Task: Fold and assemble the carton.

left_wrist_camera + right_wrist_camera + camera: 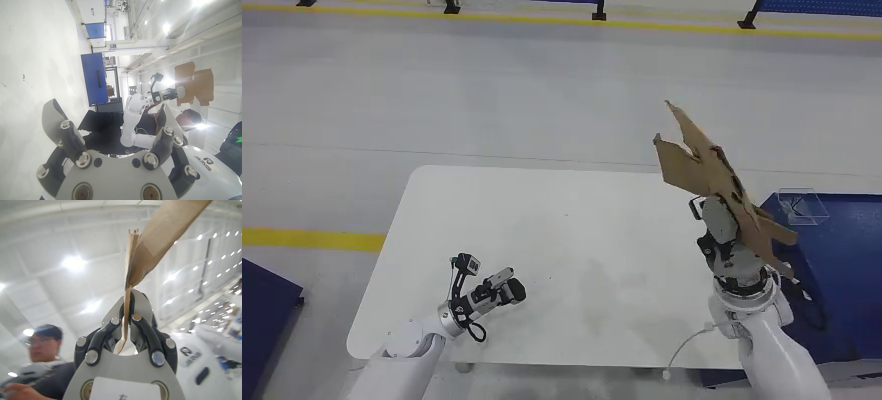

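Cardboard, brown and flat, forms an unfolded carton blank (712,170) standing tilted in the air above the right edge of the white table (572,220). The right gripper (127,298) is clamped on its lower edge. Low over the table's near left part, the left gripper (108,113) hangs empty, jaws spread wide.

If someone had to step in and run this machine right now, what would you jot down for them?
Right pincer: shut on the carton, a flat brown cardboard blank held tilted in the air over the right side of the table.
Left pincer: open, empty, low by the table's front left corner.
Done: carton is lifted off the table.
Left: all the folding and assembly; there is no box shape yet.
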